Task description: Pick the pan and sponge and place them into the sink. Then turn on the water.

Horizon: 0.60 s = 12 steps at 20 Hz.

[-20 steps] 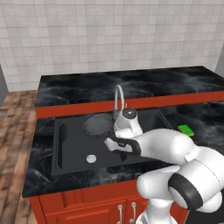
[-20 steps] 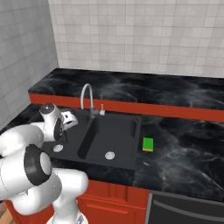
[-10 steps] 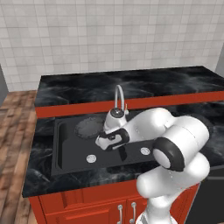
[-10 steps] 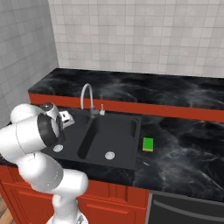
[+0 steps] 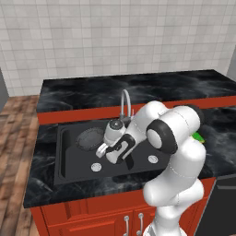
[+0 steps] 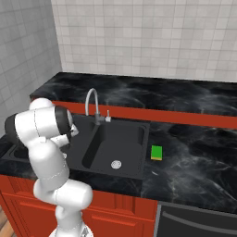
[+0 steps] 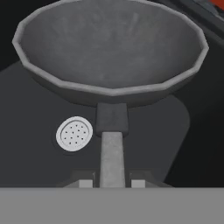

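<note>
Closest to me, the white arm [image 5: 173, 152] rises from its base in front of the red cabinets [image 5: 92, 216], folds at a dark elbow joint and reaches left and down over the sink [image 5: 64, 156]. The wrist is bent so that the hand points down into the left basin. The gripper [image 5: 102, 148] hangs low there, just above the basin floor, and its two fingers are clamped on the thin handle of the pan [image 5: 89, 138]. From the camera on the hand, the gripper [image 7: 112, 183] has one finger on either side of the handle, pressed against it, and the handle runs straight away to the grey bowl of the pan [image 7: 111, 48], which sits roughly level, its inside bare. Beneath the handle, slightly to one side, lies a round silver drain [image 7: 74, 133] in the dark basin floor, so the pan is held inside the left basin; whether its bottom touches the floor I cannot tell.

In the right basin another drain [image 6: 116, 164] shows. The green sponge [image 6: 157, 152] lies flat on the black marble counter [image 6: 194, 162], just beside the sink's right rim and well apart from the gripper.

Behind the divider stands the curved silver faucet [image 6: 92, 104]. Beyond that, more counter and a pale tiled wall [image 6: 152, 41].
</note>
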{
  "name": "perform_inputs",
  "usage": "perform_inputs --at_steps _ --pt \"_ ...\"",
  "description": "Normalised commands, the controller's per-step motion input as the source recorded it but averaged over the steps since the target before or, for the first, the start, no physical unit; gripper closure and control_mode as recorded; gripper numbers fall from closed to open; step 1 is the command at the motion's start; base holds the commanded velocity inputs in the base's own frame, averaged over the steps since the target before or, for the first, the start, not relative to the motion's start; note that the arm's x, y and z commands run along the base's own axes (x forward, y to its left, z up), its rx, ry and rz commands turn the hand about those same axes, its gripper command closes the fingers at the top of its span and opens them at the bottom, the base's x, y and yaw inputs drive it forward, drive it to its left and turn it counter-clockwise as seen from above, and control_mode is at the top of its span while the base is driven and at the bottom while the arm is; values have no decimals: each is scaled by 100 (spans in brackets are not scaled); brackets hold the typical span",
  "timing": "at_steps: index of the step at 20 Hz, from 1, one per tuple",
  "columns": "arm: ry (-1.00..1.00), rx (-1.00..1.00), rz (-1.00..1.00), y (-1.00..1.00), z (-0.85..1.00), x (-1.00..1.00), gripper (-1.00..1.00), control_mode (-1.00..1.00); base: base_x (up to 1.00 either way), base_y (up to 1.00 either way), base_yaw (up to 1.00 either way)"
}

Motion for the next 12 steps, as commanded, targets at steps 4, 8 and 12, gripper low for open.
perform_inputs --at_steps 4,8,12 --pt "0 -4 0 15 -45 30 100 -100 0 0 0" --pt "0 -3 0 20 -45 37 100 -100 0 0 0" --pt "0 -1 0 32 -44 36 100 -100 0 0 0"
